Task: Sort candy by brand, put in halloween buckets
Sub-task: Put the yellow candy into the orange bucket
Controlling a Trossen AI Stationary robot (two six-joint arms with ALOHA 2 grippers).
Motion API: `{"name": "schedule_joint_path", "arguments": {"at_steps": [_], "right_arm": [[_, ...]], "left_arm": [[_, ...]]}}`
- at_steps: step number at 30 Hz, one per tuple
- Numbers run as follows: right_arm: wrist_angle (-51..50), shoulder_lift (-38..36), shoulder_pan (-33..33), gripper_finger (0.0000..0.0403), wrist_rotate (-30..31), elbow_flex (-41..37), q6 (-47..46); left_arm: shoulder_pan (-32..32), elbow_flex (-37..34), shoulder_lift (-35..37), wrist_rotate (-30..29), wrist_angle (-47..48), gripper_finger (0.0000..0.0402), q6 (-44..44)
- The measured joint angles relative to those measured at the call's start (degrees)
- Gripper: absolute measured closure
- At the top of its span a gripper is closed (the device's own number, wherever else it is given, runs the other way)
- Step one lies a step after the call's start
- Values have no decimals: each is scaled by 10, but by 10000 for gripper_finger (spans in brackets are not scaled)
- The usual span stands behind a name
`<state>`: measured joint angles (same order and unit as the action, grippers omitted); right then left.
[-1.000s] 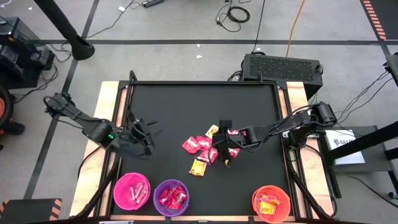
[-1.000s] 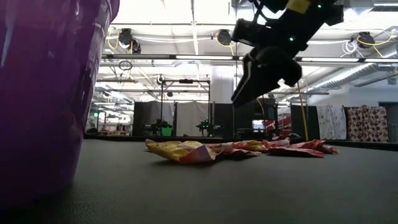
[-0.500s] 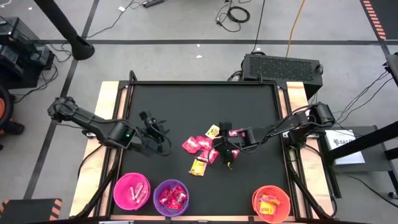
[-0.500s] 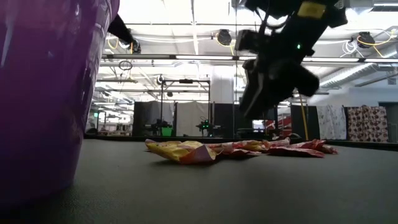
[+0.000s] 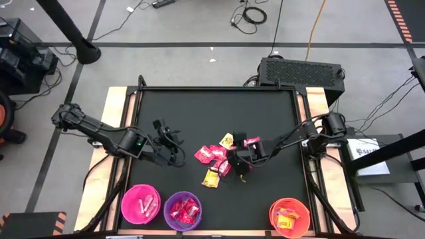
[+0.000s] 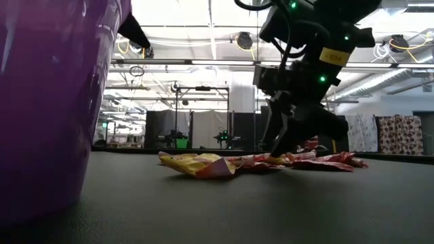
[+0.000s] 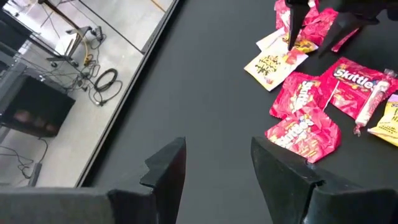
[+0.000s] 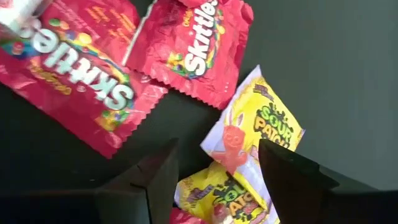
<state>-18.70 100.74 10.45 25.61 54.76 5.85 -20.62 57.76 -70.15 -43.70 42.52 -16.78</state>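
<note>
We see the right gripper (image 5: pixel 240 167) lowered onto the pile of small shiny wrapped candy packets (image 5: pixel 219 161) near the middle of the black worktop (image 5: pixel 212 113), its jaws spread with a yellow Sour Patch packet (image 8: pixel 249 134) lying between the fingers (image 8: pixel 149 177), not yet pinched; red Skittles packets (image 8: pixel 81 81) lie just beside it. The left gripper (image 5: pixel 174 149) hovers over bare worktop to the left of the pile, jaws spread and holding nothing, with red Skittles packets and a yellow packet (image 7: pixel 273 64) ahead of it. Along the near edge stand three small round plastic pails: the hot pink bucket (image 5: pixel 141 204) and the purple bucket (image 5: pixel 183 210) side by side at the left, both with candy inside, and the orange-red bucket (image 5: pixel 290 217) well apart at the right, holding yellow packets.
</note>
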Motion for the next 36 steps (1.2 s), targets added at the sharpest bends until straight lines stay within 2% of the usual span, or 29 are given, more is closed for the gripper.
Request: {"name": "schedule_joint_path", "arguments": {"at_steps": [13, 25, 36], "right_arm": [[1, 7, -8, 236, -7, -1, 14], [14, 32, -11, 245, 2, 0, 28], [39, 32, -19, 316, 11, 0, 43]], "left_arm": [[0, 0, 0, 0, 0, 213, 7], [0, 0, 0, 0, -2, 213, 7], [0, 0, 0, -3, -1, 213, 11]]}}
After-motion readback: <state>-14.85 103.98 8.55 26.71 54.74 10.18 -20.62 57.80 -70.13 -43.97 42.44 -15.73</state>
